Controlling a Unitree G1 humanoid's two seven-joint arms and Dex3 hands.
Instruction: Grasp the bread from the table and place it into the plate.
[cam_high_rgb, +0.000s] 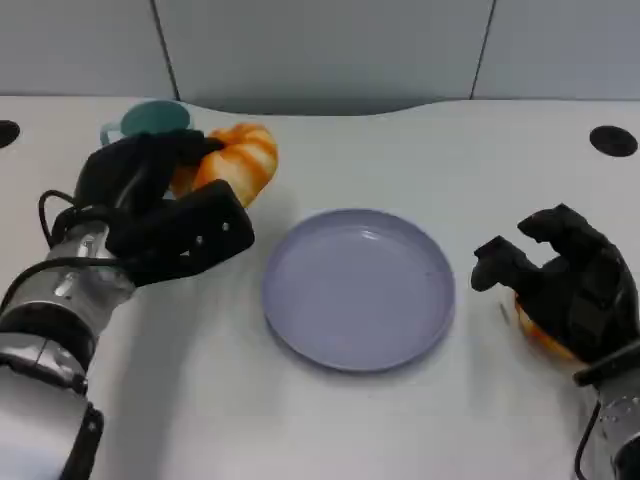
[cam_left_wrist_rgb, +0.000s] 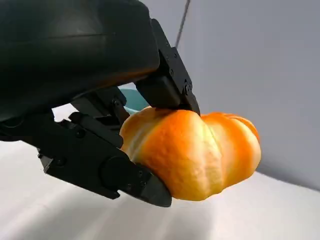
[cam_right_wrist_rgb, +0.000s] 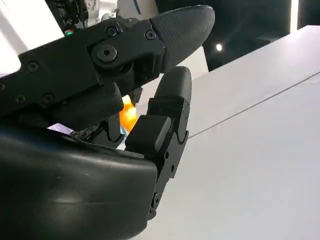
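**Bread in left hand, plate at four o'clock**

Head view: left hand (cam_high_rgb: 150, 215) grips the orange ridged bread roll (cam_high_rgb: 235, 160); the round lavender plate (cam_high_rgb: 300, 330) lies near, at its four o'clock. Right hand (cam_high_rgb: 570, 290), fingers curled, covers something orange.

Left wrist view: fingers (cam_left_wrist_rgb: 167, 82) clamp the roll.

bread (cam_high_rgb: 235, 162) left-behind plate (cam_high_rgb: 358, 287), cup (cam_high_rgb: 150, 120) behind bread

My left hand (cam_high_rgb: 150, 205) grips the orange bread (cam_high_rgb: 232, 160) to the left of the lavender plate (cam_high_rgb: 358, 288), with a teal mug (cam_high_rgb: 148, 120) just behind. My right hand (cam_high_rgb: 565, 285), fingers curled, hovers right of the plate above the white surface (cam_high_rgb: 400, 420), over something orange (cam_high_rgb: 540, 335).
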